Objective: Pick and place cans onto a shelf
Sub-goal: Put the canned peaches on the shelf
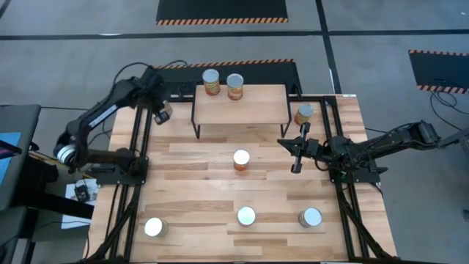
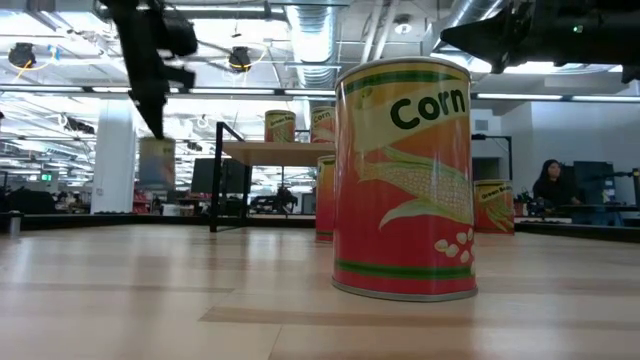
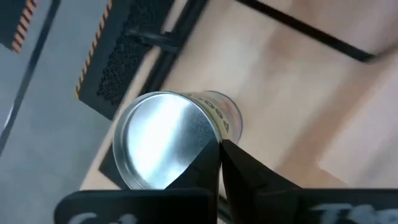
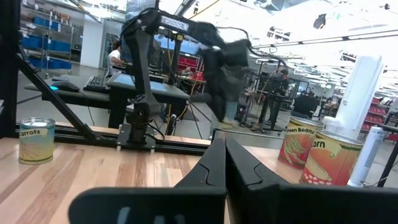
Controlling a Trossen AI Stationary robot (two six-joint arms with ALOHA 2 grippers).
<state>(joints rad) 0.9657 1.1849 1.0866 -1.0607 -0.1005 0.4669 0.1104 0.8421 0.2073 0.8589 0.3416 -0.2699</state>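
The shelf (image 1: 239,107) stands at the table's far middle with two cans (image 1: 211,81) (image 1: 235,86) on its board. My left gripper (image 1: 163,110) is at the far left beside the shelf, shut on a can (image 3: 163,140). In the low view that can (image 2: 157,163) hangs below the arm, above table level. My right gripper (image 1: 296,166) is shut and empty right of centre, above the table. More cans stand on the table: one in the middle (image 1: 241,159), one right of the shelf (image 1: 304,114) and three near the front (image 1: 154,227) (image 1: 246,215) (image 1: 311,217). My left gripper meets the can at its top rim (image 3: 210,138), coming from above. One finger lies over the shiny top and the other outside the wall, the two almost together. The can hangs tilted below the fingers, clear of the table.
Black frame rails run along the table's left (image 1: 139,147) and right (image 1: 344,191) sides. The shelf's thin black legs (image 1: 195,121) stand close to my left gripper. Bare wood (image 1: 198,187) lies between the middle can and the front row.
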